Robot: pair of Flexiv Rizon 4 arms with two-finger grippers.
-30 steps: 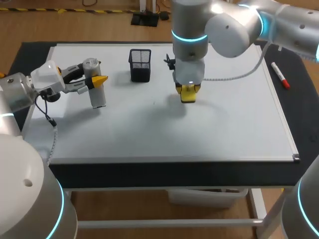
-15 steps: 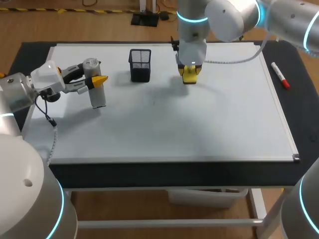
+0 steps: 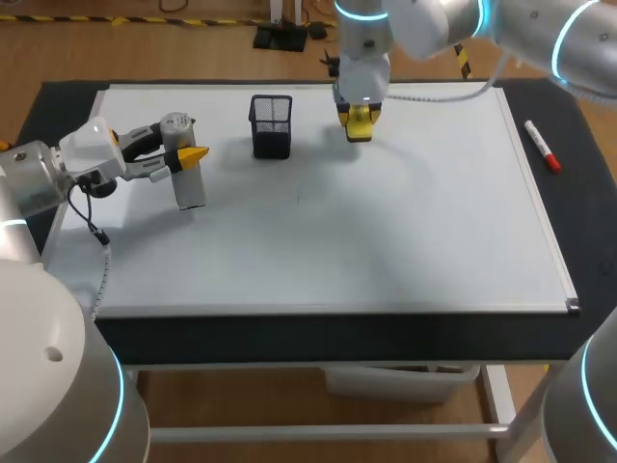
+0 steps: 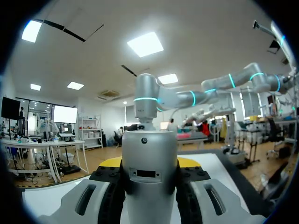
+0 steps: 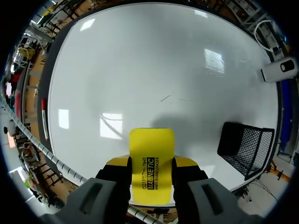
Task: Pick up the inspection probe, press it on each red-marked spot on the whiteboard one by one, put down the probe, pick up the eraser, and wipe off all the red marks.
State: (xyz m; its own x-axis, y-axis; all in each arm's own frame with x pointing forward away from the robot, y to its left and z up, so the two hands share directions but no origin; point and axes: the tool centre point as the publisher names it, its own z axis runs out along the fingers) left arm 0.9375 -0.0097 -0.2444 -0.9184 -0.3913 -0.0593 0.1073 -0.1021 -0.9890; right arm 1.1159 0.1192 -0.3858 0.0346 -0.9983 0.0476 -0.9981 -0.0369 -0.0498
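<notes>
**A:** What sits closest to you?

**B:** Your left end effector point(image 3: 185, 154), at the near left of the glossy white whiteboard point(image 3: 405, 241). It pinches the silver cylindrical inspection probe point(image 3: 189, 185) from both sides. The probe stands nearly upright, and I cannot tell whether its lower end touches the board.

**A:** And the wiping?

**B:** Mid-board you have only faint thin strokes point(image 5: 171, 98); no red marks show. Farther off, your right end effector point(image 5: 151, 170) is clamped on the flat yellow eraser point(image 5: 151, 144) at the board's far edge, near the black wire-mesh cup point(image 3: 271, 125). I judge wiping is over and putting down the eraser is the step in hand, though the probe is not yet put down. Lay the eraser's face flat and let go. Steer wide of the cup and the held probe.

**A:** Any writing you can use?

**B:** The eraser's yellow back carries black print, plain in the right wrist view, but it gives you nothing for putting it down. The probe's body has a small dark panel with nothing legible. At the far right, a white marker with a red cap point(image 3: 541, 145) lies on the dark desk point(image 3: 569, 183) beside the board, its label too small to read.
</notes>
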